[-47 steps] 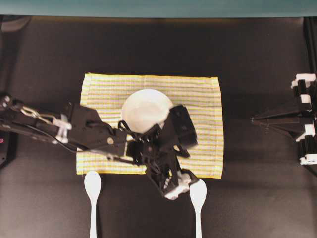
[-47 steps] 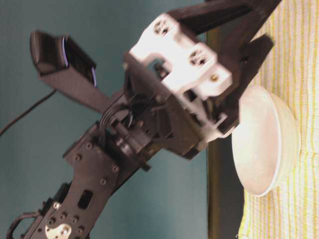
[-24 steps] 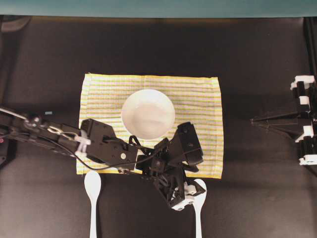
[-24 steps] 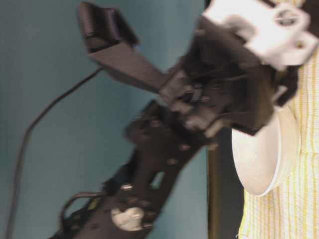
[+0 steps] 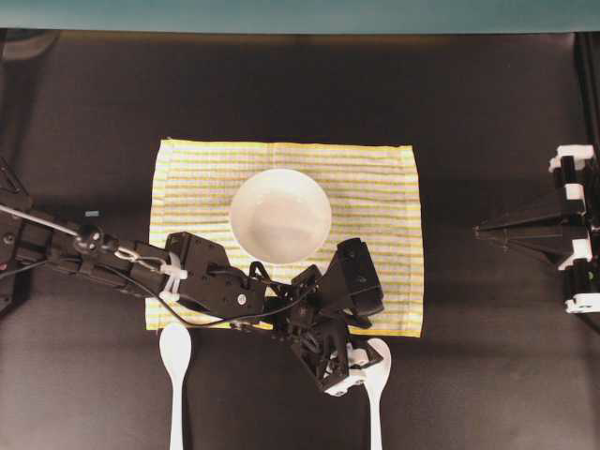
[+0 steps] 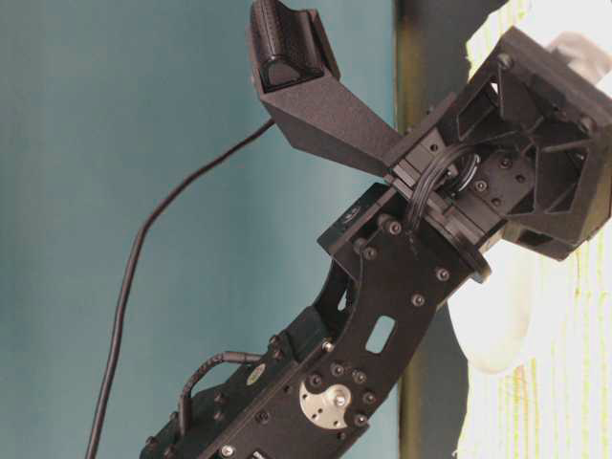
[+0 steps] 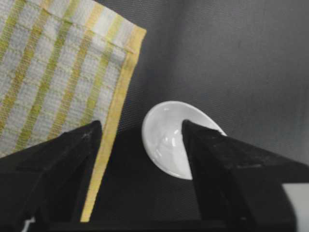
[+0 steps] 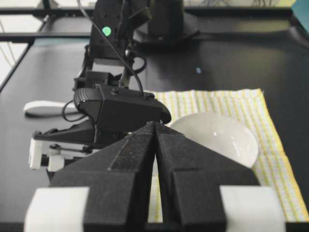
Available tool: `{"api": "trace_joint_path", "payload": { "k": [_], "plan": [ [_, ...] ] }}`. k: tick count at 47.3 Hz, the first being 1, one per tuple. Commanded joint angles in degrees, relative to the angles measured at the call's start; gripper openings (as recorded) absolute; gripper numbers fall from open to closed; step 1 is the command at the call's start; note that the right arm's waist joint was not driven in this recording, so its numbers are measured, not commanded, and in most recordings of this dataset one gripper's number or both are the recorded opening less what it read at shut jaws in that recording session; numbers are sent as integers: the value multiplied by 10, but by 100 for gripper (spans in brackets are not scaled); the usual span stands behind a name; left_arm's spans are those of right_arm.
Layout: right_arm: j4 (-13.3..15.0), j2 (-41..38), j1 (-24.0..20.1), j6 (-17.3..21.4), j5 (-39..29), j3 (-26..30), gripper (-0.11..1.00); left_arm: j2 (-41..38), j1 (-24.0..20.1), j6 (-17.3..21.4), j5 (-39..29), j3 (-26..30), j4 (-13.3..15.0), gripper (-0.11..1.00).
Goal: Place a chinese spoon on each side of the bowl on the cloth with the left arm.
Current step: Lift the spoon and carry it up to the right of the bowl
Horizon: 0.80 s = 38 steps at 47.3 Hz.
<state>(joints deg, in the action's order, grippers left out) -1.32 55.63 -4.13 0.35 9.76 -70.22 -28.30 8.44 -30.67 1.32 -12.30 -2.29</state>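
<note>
Overhead, the left gripper is straddling the scoop of one chinese spoon, lying on the black table just off the cloth's near right corner; the other spoon is lying off the near left corner, the bowl sitting mid-cloth. Against the earlier frame, the arm has dropped lower and nearer the table's front edge.

In the left wrist view, the fingers are standing apart but narrowing; pinching the glossy rounded scoop risks it squirting out or the near finger snagging the hem.

From the right wrist view, the right gripper is resting closed.
</note>
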Motion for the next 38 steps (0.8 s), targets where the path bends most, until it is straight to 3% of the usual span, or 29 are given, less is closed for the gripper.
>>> {"api": "trace_joint_path", "payload": {
  "k": [1, 7, 17, 27, 38],
  "plan": [
    [-1, -3, 0, 4, 1, 2, 0, 4, 3, 2, 8, 7, -2, 62],
    [-2, -3, 0, 4, 1, 0, 0, 4, 3, 3, 6, 7, -2, 47],
    [-1, -1, 0, 4, 1, 0, 0, 10, 3, 4, -2, 7, -3, 11],
    [-2, 5, 0, 4, 2, -3, 0, 51, -12, 11, -25, 16, -4, 9],
    [-2, 13, 0, 4, 2, -9, 0, 141, -60, 71, -133, 50, -4, 7]
  ]
}}
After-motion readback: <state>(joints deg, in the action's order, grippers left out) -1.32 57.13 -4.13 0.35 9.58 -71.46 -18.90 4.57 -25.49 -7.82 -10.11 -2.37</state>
